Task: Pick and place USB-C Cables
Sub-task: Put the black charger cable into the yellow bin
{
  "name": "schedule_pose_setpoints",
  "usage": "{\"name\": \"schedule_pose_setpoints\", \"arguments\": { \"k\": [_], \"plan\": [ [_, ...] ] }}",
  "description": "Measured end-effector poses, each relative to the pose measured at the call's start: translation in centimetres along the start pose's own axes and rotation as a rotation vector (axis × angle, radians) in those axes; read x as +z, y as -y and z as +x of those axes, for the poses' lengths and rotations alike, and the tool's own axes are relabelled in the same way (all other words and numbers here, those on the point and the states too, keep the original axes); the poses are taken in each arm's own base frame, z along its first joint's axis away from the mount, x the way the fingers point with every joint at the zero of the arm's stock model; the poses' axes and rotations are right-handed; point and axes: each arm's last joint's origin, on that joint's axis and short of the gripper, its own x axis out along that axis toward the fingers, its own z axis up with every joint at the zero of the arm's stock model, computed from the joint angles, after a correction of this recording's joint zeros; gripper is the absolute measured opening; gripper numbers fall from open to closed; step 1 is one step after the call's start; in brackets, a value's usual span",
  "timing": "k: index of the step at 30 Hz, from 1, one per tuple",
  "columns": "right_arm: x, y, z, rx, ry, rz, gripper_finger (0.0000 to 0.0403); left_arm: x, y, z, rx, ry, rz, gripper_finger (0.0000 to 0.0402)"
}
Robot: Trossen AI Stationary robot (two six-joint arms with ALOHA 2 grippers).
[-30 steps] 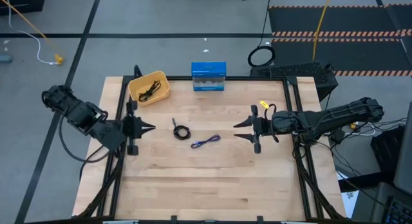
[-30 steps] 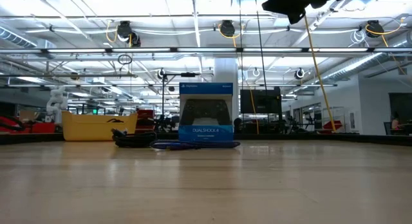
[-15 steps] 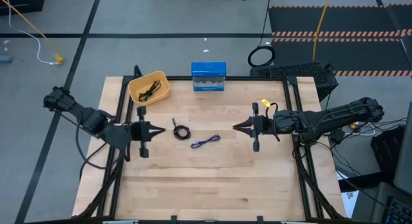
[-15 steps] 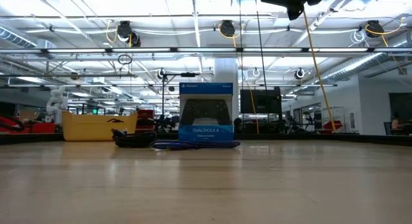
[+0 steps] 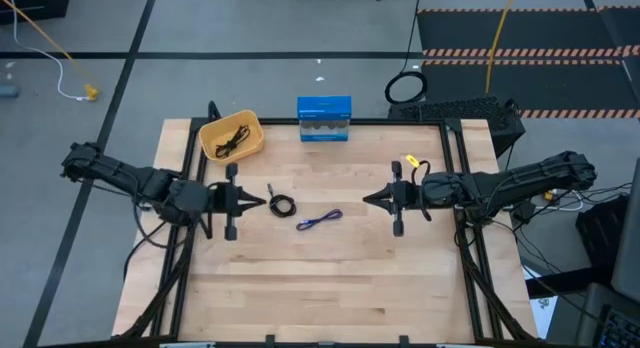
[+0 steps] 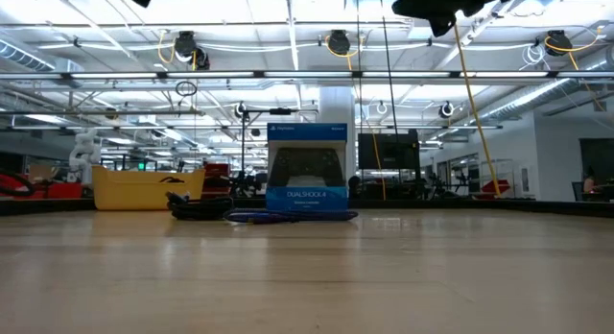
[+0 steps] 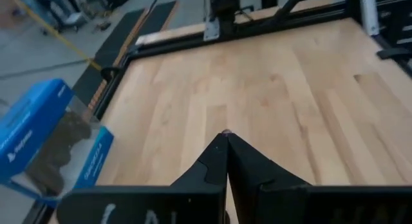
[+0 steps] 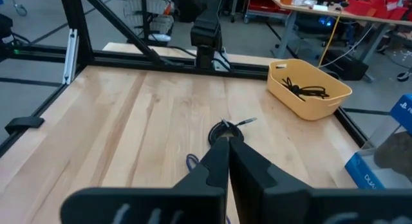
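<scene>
Both claws pinched together, empty: my left claw (image 5: 262,200) is still high above the worktop, not yet at the small black coiled cable (image 5: 283,205); right claw (image 5: 366,198) waits. Purple-blue cable (image 5: 320,220) lies loose on the worktop (image 5: 330,278); third already in yellow plastic bin (image 5: 250,146). Blue box (image 6: 306,176) reads "DUALSHOCK 4".

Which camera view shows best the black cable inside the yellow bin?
The right wrist view: the black cable lies open to sight in the yellow bin. The high view shows it smaller. In the low view the bin's wall hides most of it. The left wrist view misses it.
</scene>
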Motion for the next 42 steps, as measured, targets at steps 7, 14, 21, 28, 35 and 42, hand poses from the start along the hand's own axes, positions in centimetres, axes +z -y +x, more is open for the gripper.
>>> {"name": "schedule_pose_setpoints", "arguments": {
  "k": [7,14,21,28,35,42],
  "plan": [
    [-0.2,0.0,0.0,0.003,-0.017,-0.004,0.0006,2.3,-0.3,1.4,0.036,-0.095,-0.005,0.001],
    [-0.2,0.0,0.0,0.004,-0.022,-0.01,0.0006,5.4,-1.2,3.7,0.02,-0.378,0.027,0.0034],
    [-0.5,0.0,0.0,0.006,-0.056,-0.019,0.0006,4.9,-1.3,6.7,-0.144,-0.609,-0.003,0.0072],
    [-0.6,0.0,0.0,0.006,-0.066,-0.025,0.0006,2.9,-1.9,8.7,-0.14,-0.8,-0.004,0.0112],
    [-0.6,0.0,0.0,0.006,-0.064,-0.025,0.0006,1.7,-2.4,10.7,-0.128,-0.851,-0.003,0.0134],
    [-0.6,0.0,0.0,0.006,-0.065,-0.025,0.0006,-0.5,-2.4,12.1,-0.189,-0.838,-0.055,0.0154]
  ]
}}
